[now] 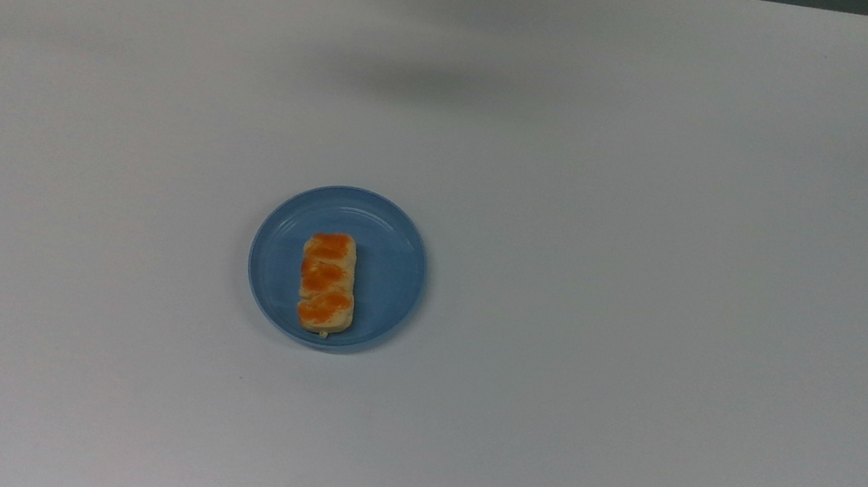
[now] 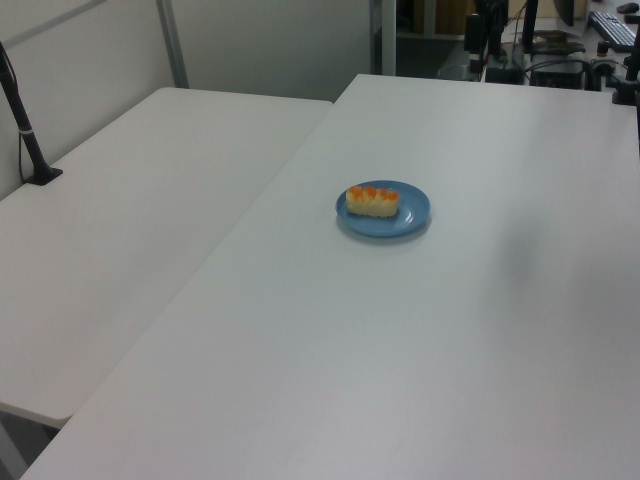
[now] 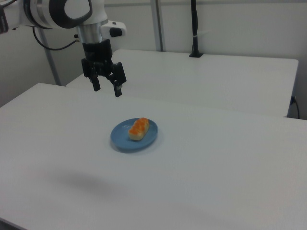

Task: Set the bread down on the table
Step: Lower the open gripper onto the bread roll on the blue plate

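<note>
Bread's destination, the white table (image 1: 651,315), lay wide and bare around a blue plate (image 1: 394,272) near its middle. Near the plate's middle in the top view rested the bread (image 1: 328,282), not yet lifted. The gripper (image 3: 106,87) hung high above the table, fingers apart, ready to descend.

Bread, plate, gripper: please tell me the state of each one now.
Bread: lying flat on the plate, not yet on the table.
Plate: upright on the table, holding the bread.
Gripper: open, empty, raised above the table, apart from the plate.
</note>
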